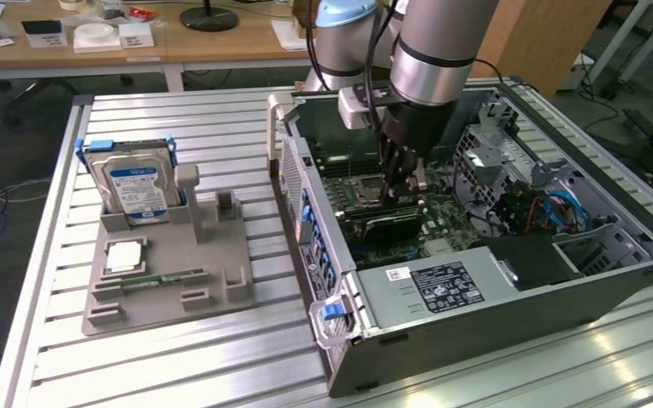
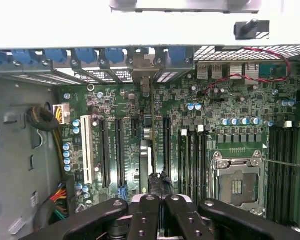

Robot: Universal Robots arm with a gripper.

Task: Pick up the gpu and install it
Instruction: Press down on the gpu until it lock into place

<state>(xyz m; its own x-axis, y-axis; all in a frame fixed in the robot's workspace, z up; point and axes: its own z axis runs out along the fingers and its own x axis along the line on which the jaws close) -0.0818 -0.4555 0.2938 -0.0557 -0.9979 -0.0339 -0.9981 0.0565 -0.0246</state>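
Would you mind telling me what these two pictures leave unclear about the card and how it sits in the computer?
- Card, exterior view: the arm and shut pincer leave most of it in view, but how it sits in its slot is unclear.
- Card, wrist view: seen edge-on, its lower end hidden behind the pincer fingers.
- Power supply label, exterior view: print too small to read.

No readable text on labels.
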